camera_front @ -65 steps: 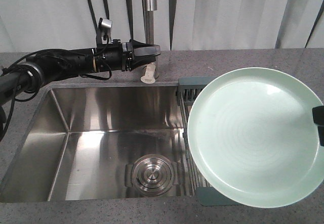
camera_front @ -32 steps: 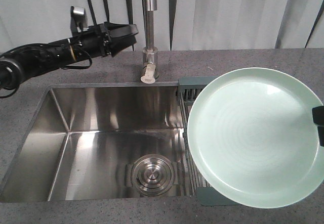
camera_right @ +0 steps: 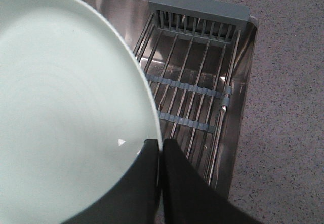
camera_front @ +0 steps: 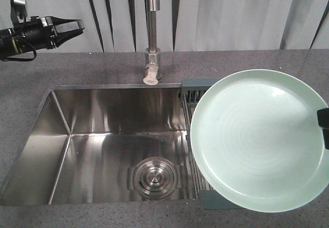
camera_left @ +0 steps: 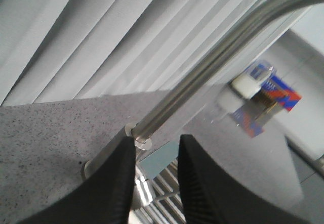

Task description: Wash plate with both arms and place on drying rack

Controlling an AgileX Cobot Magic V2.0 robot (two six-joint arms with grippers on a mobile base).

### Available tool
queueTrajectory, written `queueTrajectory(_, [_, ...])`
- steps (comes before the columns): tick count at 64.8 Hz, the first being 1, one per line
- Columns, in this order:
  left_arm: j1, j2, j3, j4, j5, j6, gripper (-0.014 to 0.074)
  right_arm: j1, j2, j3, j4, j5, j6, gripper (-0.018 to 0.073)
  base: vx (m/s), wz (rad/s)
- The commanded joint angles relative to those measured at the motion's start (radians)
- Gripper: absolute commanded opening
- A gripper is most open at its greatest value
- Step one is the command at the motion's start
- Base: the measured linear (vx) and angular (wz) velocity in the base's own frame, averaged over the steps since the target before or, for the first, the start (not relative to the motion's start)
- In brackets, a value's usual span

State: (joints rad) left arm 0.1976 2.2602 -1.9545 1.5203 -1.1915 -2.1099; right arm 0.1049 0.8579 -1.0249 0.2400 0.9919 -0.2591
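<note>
The steel sink basin (camera_front: 103, 109) is sunk into the grey speckled table (camera_front: 77, 68), and a round steel drain cover (camera_front: 153, 175) sits in its floor. Across the basin's right end lies the drying rack (camera_right: 197, 87), made of parallel steel rods crossed by grey-blue strips, with a slotted compartment (camera_right: 200, 16) at its far end. The rods that show carry nothing. The pale mint-green plate (camera_right: 66, 97) is held tilted over the rack's left side, covering much of it in the front view. Whether the plate's lower rim touches the rods cannot be told. The right end effector (camera_right: 160, 145) is clenched on the plate's rim, one black finger on each face. The left end effector (camera_front: 79, 24) hangs high over the table at the far left, well apart from the plate, its fingers parted and released. In its wrist view it points toward the base of the steel faucet (camera_left: 217, 57).
</note>
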Motion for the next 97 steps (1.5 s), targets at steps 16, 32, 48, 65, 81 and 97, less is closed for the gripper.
queueTrajectory(16, [0.004, -0.300, -0.026, 0.286, -0.195, -0.005, 0.0057, -0.005, -0.006, -0.028, 0.013, -0.057, -0.001, -0.0006, 0.00, 0.00])
queueTrajectory(32, [0.009, -0.452, 0.064, 0.285, -0.194, -0.005, -0.0008, -0.005, -0.006, -0.028, 0.008, -0.057, -0.001, -0.0006, 0.00, 0.00])
queueTrajectory(48, [0.030, -0.633, 0.408, 0.286, -0.194, -0.005, -0.0008, -0.005, -0.006, -0.028, 0.003, -0.057, -0.001, -0.0006, 0.00, 0.00])
queueTrajectory(65, [0.044, -0.859, 0.879, 0.286, -0.190, 0.071, -0.0008, -0.005, -0.006, -0.028, 0.003, -0.052, -0.001, -0.0006, 0.00, 0.00])
queueTrajectory(81, [0.044, -1.054, 1.060, 0.286, -0.157, 0.092, -0.0008, -0.005, -0.006, -0.028, 0.003, -0.047, -0.001, -0.0006, 0.00, 0.00])
queueTrajectory(97, [0.113, -1.265, 1.213, 0.286, -0.052, 0.045, -0.0008, -0.005, -0.006, -0.028, -0.026, -0.009, -0.001, -0.0006, 0.00, 0.00])
